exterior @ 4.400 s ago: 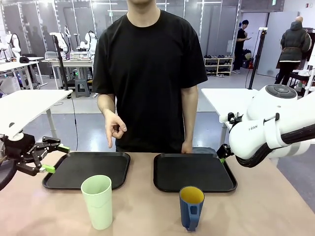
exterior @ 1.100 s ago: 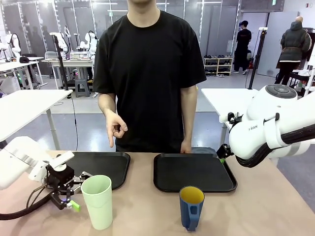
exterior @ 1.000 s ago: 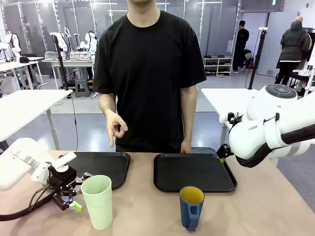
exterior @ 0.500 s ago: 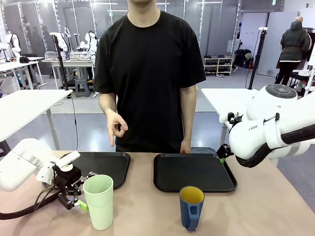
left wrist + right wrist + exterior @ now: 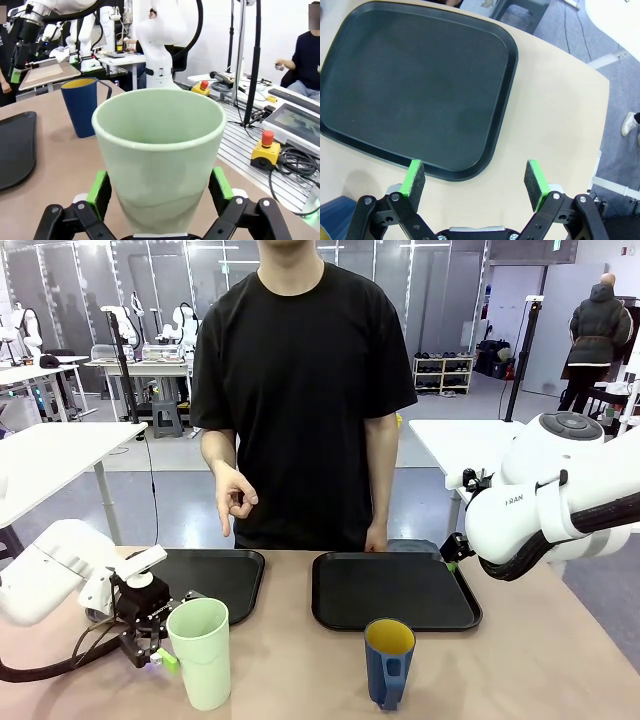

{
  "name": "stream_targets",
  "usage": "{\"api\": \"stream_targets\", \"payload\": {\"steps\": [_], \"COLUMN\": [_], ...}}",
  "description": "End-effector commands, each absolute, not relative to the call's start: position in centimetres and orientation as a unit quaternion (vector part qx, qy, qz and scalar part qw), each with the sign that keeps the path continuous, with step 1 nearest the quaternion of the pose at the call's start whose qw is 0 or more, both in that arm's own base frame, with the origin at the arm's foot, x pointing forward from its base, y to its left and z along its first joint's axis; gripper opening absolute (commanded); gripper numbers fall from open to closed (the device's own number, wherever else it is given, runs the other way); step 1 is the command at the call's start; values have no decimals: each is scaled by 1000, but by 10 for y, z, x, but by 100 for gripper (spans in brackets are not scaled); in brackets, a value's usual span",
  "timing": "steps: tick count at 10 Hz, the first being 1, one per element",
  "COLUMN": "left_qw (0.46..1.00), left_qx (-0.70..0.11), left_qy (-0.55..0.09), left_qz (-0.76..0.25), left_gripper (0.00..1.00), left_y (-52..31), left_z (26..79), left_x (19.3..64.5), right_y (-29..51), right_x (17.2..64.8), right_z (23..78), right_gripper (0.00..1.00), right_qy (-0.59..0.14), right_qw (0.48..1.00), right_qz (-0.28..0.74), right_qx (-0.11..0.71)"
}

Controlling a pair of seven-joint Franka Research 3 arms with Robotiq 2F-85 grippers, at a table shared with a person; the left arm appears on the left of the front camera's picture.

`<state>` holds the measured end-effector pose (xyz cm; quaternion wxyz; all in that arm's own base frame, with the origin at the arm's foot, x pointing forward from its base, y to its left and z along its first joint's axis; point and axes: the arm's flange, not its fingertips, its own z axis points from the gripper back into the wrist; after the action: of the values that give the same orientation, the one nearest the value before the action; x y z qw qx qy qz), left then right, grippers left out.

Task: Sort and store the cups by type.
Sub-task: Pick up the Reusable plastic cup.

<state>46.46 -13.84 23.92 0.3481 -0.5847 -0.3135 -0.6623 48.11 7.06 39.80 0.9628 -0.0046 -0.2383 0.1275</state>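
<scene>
"FRAN" was legible on the right arm (image 5: 513, 499). The pale green tumbler (image 5: 159, 150), plain and handleless, stood upright on the counter (image 5: 300, 670). The left jaws were apart astride its lower wall, contact unclear. The blue mug (image 5: 389, 661), yellow inside, stood at its 3 o'clock, with bare counter between. The right jaws hung apart over the right tray (image 5: 415, 85)'s rim.

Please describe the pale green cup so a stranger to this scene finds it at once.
On the tan table, look on the robot's side of the left black tray. The pale green cup stands between the fingers of the left gripper. Unlike the shorter dark blue mug, it is tall and handleless.
</scene>
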Motion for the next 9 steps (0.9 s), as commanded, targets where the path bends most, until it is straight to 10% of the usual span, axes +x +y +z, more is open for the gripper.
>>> {"api": "stream_targets", "payload": {"steps": [1, 9], "left_qw": [314, 285], "left_qx": [-595, -616], "left_qy": [-310, -288], "left_qz": [-672, -676], "left_gripper": [100, 100], "left_y": [-139, -159], "left_z": [234, 219], "left_x": [461, 451], "right_y": [70, 70], "right_x": [480, 480], "right_z": [397, 397], "right_gripper": [100, 100], "right_qy": [-239, -239], "right_qw": [962, 962], "right_qz": [129, 129], "right_qx": [-6, -6]}}
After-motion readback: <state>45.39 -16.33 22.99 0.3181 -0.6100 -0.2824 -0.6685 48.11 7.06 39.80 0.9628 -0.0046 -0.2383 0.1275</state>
